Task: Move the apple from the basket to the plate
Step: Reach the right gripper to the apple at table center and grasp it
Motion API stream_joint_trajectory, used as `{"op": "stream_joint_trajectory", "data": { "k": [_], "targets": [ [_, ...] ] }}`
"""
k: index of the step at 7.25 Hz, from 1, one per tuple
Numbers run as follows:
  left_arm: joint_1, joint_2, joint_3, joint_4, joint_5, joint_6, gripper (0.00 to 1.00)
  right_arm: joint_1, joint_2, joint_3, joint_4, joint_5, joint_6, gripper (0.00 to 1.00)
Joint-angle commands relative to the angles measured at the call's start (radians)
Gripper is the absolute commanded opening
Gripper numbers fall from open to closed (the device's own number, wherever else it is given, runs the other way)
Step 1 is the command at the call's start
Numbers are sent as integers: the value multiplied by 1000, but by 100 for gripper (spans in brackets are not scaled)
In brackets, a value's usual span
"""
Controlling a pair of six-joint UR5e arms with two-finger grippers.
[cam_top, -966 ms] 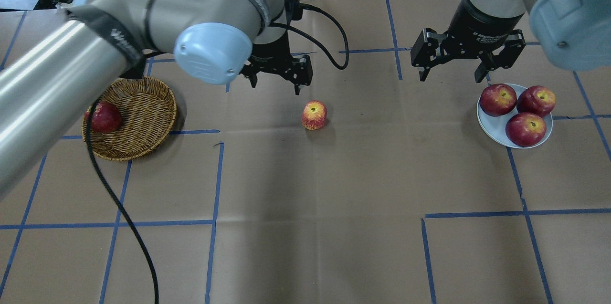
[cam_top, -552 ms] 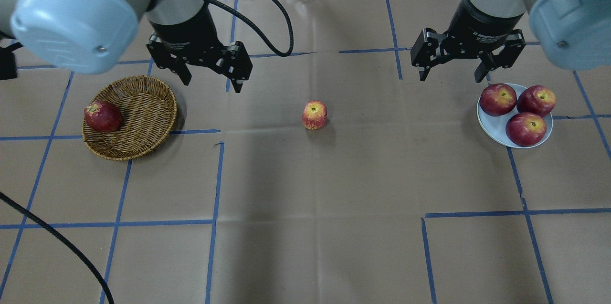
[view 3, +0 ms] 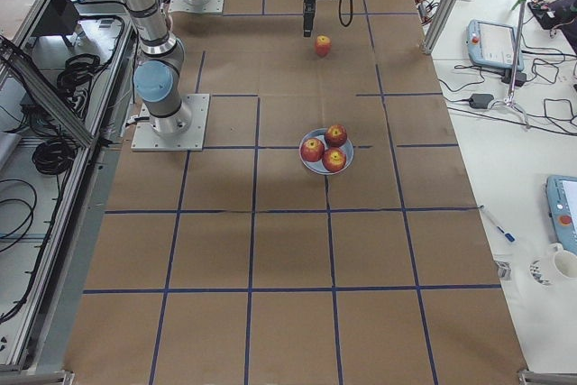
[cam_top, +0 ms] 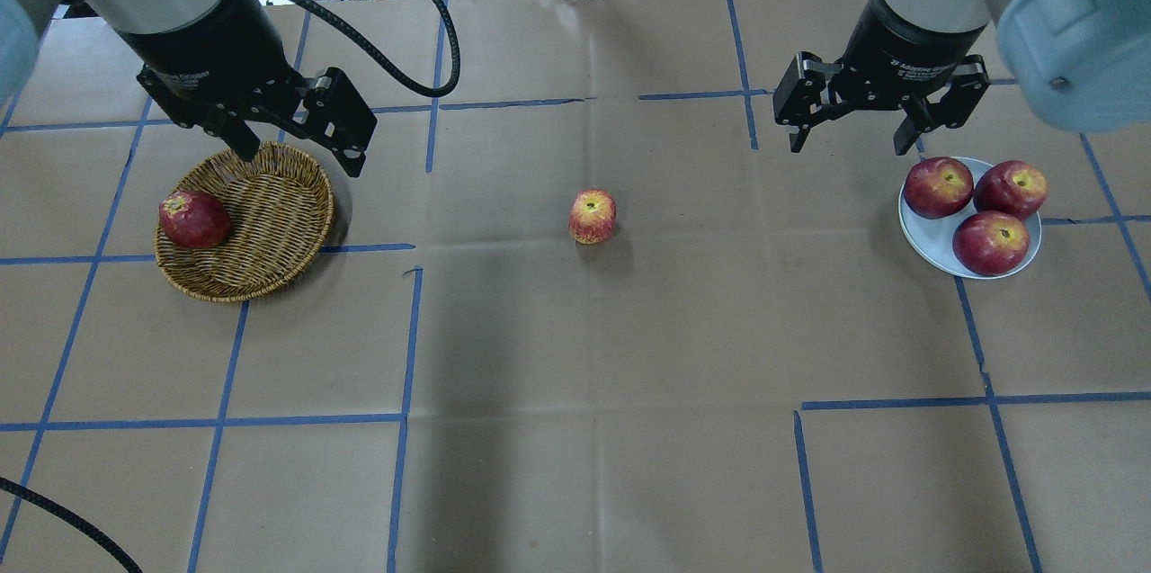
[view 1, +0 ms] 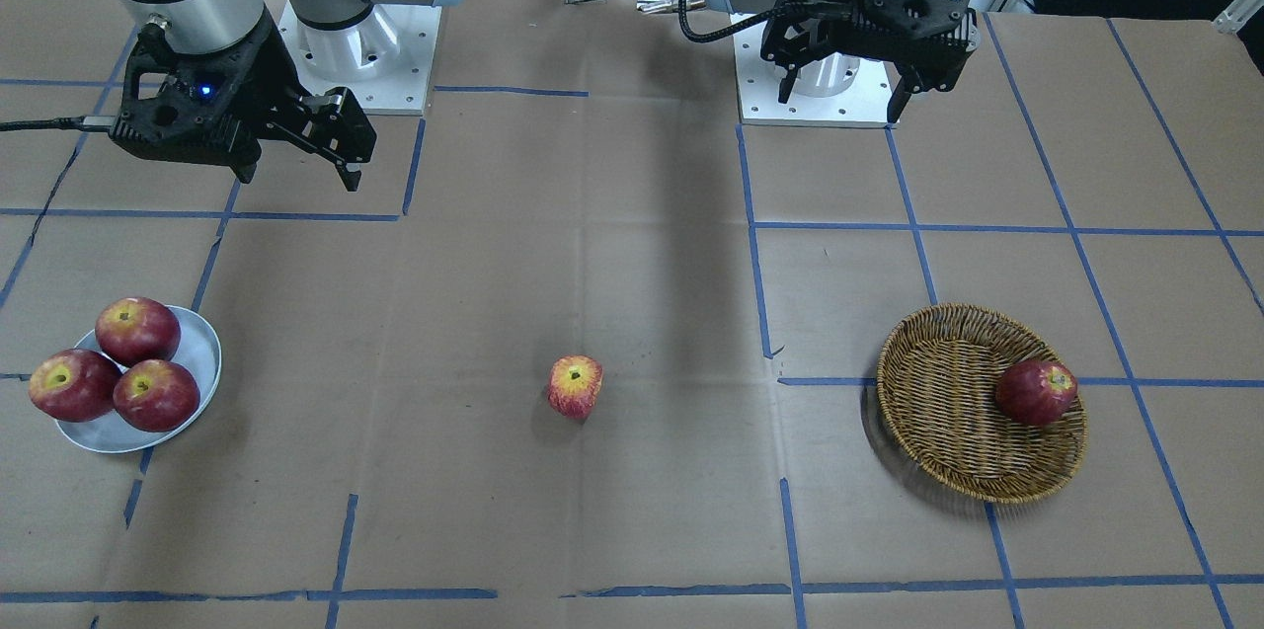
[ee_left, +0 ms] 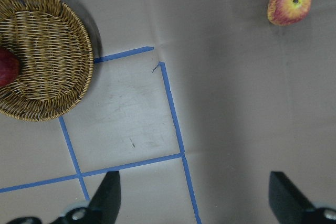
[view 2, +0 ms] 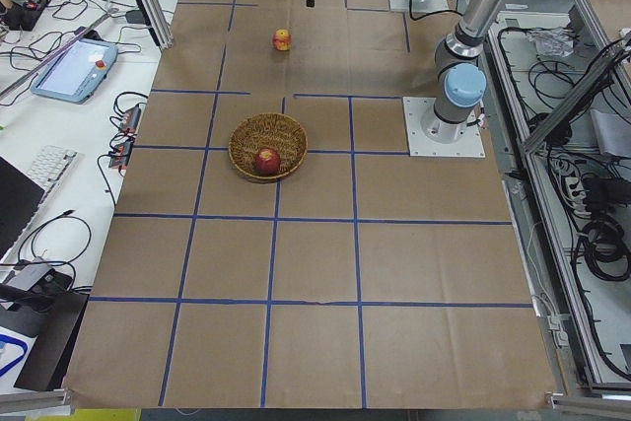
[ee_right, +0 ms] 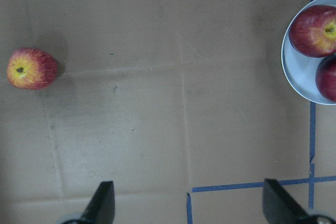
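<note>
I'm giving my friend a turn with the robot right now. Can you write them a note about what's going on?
Left gripper: open, empty, in the air near the basket.
Right gripper: open, empty, in the air near the plate.
The apple sits alone on the table paper, about midway between basket and plate, with nothing touching it.
Done: the apple is out of the basket.
Left: pick it up and set it on the plate. Three dark-red apples already fill most of the plate, so space looks tight. One dark-red apple is in the basket.
</note>
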Motion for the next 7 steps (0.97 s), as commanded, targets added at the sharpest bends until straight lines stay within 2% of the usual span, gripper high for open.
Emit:
{"op": "stream_joint_trajectory", "data": {
  "k": [1, 4, 6, 7],
  "targets": [
    [6, 6, 0, -24, 4, 4, 99, 38, 30, -3, -47, 1, 35, 100],
    [6, 0, -2, -15, 4, 5, 99, 282, 243, -39, -272, 1, 281, 100],
    [6, 1, -2, -15, 3, 7, 99, 382, 392, -60, -414, -2, 381, 100],
    [6, 1, -2, -16, 3, 8, 99, 393, 449, -55, -469, -4, 404, 100]
  ]
}}
